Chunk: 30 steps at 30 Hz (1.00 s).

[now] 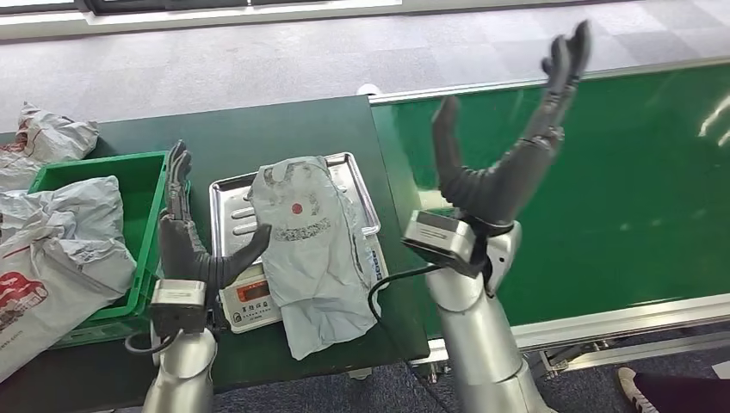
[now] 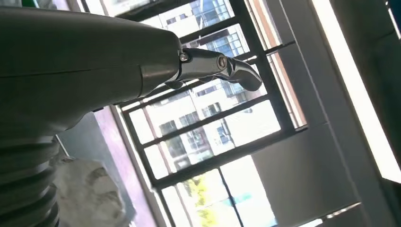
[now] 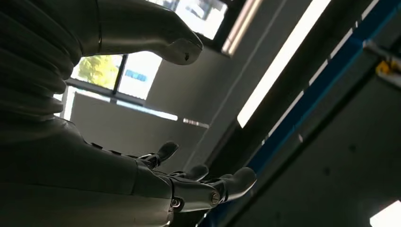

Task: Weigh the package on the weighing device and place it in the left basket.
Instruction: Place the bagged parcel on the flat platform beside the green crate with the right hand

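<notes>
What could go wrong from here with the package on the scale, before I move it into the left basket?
1. The limp grey plastic mailer package overhangs the silver metal scale tray and drapes to the dark green table, so the reading may be off.
2. It covers part of the scale's display; grasping there might snag or drag the scale.
3. The green plastic basket already holds a bulky grey bag, so a dropped package might slide off. Both the open left robot hand and right robot hand hold nothing.
</notes>
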Each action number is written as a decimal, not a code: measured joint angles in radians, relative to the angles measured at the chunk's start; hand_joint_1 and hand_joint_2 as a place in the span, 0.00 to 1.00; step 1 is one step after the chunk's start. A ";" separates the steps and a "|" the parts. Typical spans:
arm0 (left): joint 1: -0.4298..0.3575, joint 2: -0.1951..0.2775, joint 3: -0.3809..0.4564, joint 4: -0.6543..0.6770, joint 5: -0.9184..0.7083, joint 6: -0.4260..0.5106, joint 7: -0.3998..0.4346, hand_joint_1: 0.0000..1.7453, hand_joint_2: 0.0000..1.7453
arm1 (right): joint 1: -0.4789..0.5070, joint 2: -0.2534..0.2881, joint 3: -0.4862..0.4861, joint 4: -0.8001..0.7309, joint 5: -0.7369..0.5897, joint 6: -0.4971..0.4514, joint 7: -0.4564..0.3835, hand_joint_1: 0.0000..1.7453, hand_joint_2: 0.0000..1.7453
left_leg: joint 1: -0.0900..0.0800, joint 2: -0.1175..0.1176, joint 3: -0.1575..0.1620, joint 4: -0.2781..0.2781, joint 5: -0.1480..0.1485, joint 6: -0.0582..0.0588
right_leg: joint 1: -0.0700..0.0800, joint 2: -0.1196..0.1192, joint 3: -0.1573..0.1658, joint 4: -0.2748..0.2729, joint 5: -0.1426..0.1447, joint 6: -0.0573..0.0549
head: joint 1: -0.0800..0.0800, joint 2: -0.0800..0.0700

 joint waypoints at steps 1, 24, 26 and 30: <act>-0.014 0.004 0.000 0.030 -0.056 0.024 0.015 0.00 1.00 | 0.029 0.000 -0.020 -0.064 -0.008 0.000 -0.012 0.00 1.00 | 0.000 0.001 0.000 0.000 0.000 0.000 | 0.000 0.000 0.000 0.000 0.000 0.000 | 0.000 0.000; -0.303 0.083 -0.041 0.609 -0.725 0.047 0.341 0.00 1.00 | 0.183 -0.016 -0.141 -0.498 -0.020 0.004 -0.043 0.00 1.00 | 0.000 0.009 0.003 0.000 0.000 0.000 | 0.000 0.008 0.000 0.000 0.004 -0.001 | 0.000 0.000; -0.355 0.101 -0.065 0.713 -0.788 -0.014 0.344 0.00 1.00 | 0.185 -0.017 -0.141 -0.498 -0.032 0.005 -0.044 0.00 1.00 | 0.000 0.009 0.003 0.000 0.001 0.000 | 0.000 0.008 0.001 0.000 0.004 -0.001 | 0.000 0.000; -0.462 0.128 -0.118 0.876 -0.837 -0.118 0.297 0.00 1.00 | 0.184 -0.017 -0.141 -0.477 -0.040 0.007 -0.047 0.00 1.00 | 0.000 0.005 0.005 -0.001 -0.001 0.001 | -0.001 0.004 0.011 0.000 0.000 0.000 | 0.000 0.000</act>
